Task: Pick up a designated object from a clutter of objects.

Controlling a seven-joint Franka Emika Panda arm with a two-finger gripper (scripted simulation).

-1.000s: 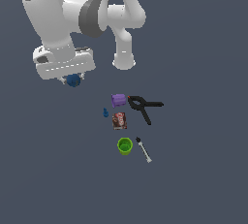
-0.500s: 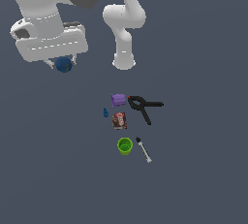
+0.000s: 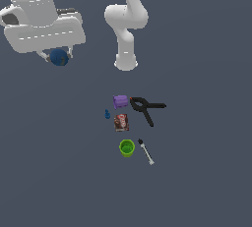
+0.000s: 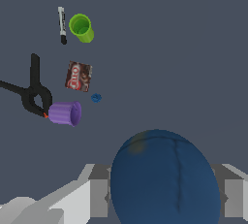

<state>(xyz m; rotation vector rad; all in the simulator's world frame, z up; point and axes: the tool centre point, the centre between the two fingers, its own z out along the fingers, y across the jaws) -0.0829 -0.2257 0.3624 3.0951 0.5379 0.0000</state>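
The dark blue ball (image 3: 59, 57) hangs high above the floor at the exterior view's upper left, held between the fingers of my gripper (image 3: 58, 56), which is shut on it. In the wrist view the ball (image 4: 164, 179) fills the foreground between the grey fingers (image 4: 97, 196). The rest of the clutter lies on the floor far below and toward the exterior view's right: purple cylinder (image 3: 120, 101), black clamp (image 3: 146, 108), tiny blue piece (image 3: 107, 114), reddish-brown box (image 3: 121, 122), green cup (image 3: 127, 148) and marker-like stick (image 3: 146, 152).
The arm's white base column (image 3: 126, 63) stands behind the clutter. The floor is a plain dark grey surface (image 3: 206, 182). In the wrist view the same items lie spread out below: cup (image 4: 81, 27), box (image 4: 78, 76), cylinder (image 4: 65, 113), clamp (image 4: 30, 92).
My gripper has risen with the ball and drifted toward the exterior view's left, growing larger in view. The items on the floor have not moved.
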